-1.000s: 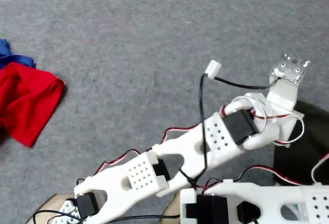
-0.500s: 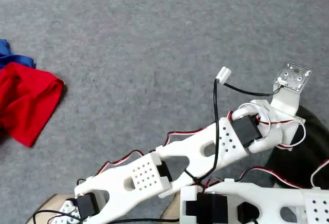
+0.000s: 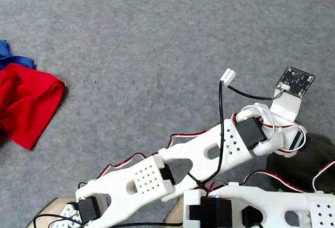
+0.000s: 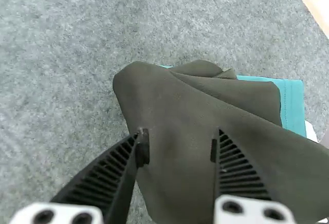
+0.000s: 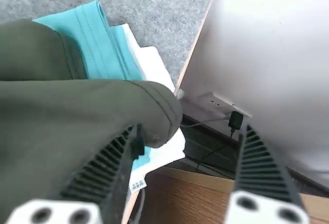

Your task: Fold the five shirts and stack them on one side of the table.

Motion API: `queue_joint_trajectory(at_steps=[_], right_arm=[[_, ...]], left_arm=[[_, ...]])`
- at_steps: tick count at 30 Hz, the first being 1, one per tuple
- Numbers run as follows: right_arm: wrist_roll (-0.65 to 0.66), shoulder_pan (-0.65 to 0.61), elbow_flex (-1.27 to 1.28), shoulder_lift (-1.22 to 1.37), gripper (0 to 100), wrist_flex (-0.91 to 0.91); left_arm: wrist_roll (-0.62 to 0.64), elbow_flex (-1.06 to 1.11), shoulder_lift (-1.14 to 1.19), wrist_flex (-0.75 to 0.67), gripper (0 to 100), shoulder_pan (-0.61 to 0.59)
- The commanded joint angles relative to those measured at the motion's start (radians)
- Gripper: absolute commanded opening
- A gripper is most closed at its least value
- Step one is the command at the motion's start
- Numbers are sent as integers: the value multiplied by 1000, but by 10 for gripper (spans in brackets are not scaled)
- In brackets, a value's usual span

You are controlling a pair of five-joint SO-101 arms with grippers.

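Olive shirt lies beneath the left tool and right tool, the left half open, the right spread wide.

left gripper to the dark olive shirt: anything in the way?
Nothing visible. The left gripper is open right over the olive shirt, with only bare cloth between its jaws. The olive shirt lies on top of the teal shirt, and nothing covers it.

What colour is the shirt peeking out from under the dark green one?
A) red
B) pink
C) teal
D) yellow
C: in the left wrist view, the edge of a teal shirt sticks out from under the dark green shirt.
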Motion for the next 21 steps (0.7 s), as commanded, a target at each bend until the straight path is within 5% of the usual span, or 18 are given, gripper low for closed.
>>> queue_joint_trajectory(at_steps=[1, 9, 21], right_arm=[[34, -13, -7, -30, 309, -23], [46, -88, -82, -31, 307, 12], [75, -674, -349, -30, 306, 468]], left_arm=[[6, -25, -28, 2, 203, 5], [-31, -239, -28, 130, 203, -101], [-180, -272, -180, 368, 202, -470]])
